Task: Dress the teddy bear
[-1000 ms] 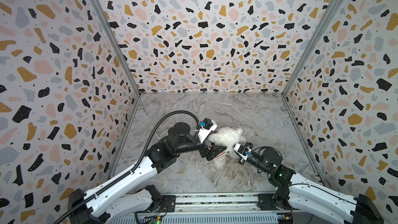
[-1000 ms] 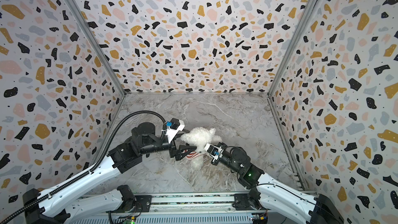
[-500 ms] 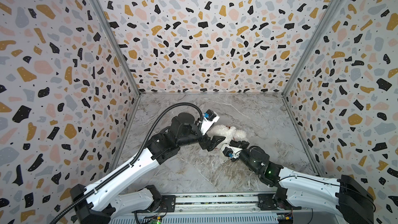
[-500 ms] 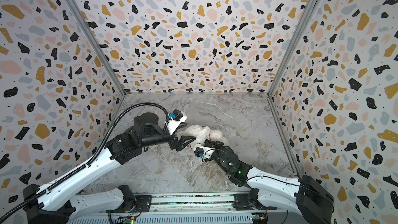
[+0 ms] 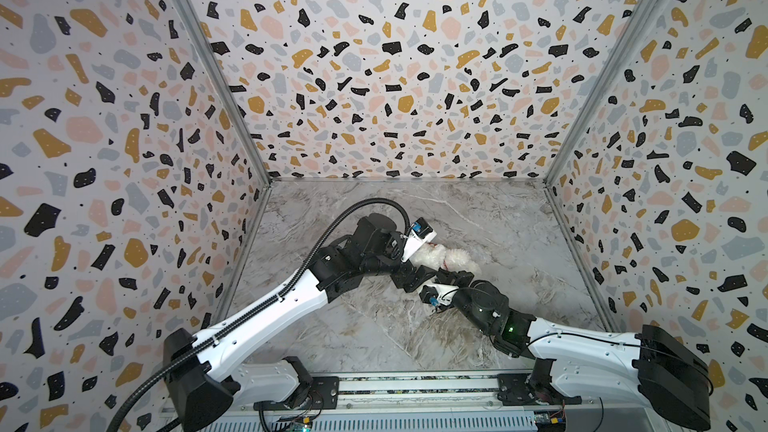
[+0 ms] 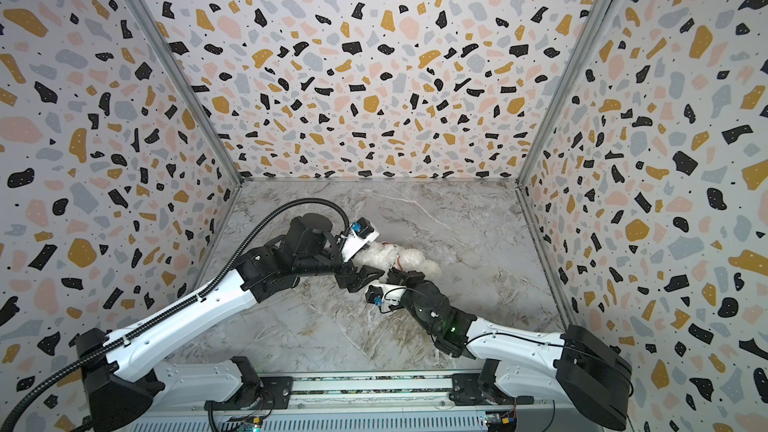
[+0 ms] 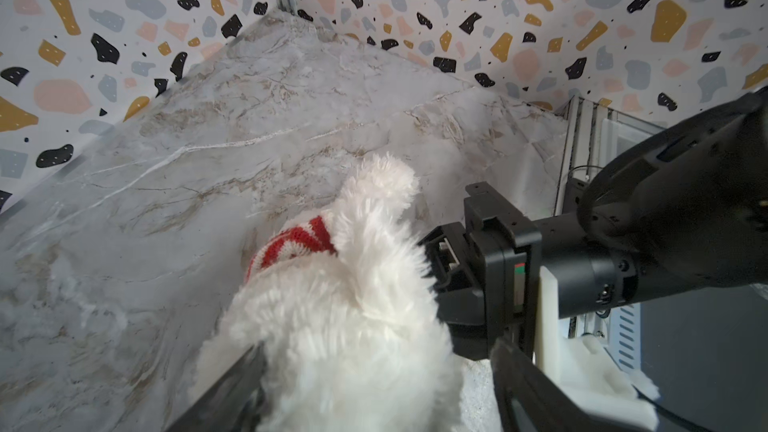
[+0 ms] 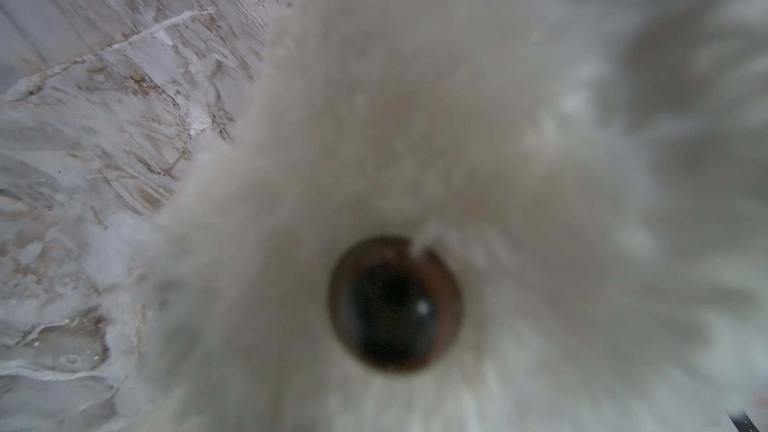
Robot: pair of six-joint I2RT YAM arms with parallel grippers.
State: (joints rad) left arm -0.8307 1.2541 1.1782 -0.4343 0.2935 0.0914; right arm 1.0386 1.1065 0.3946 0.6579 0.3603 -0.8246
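We log a lab test booth: speckled walls (image 5: 374, 76) on three sides, marble-look counter (image 5: 478, 209), robot arms (image 5: 266, 309) mounted on a metal rail (image 5: 415, 392).

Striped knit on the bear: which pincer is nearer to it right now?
Right. The right pincer sits at the fur just beside the striped knit; the left pincer straddles the teddy bear, farther off.

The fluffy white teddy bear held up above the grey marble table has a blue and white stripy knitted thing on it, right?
Not quite. The stripes are red and white, not blue and white. The left wrist view shows the red-and-white striped knitted piece on the fluffy white teddy bear, which is held up above the grey marble table.
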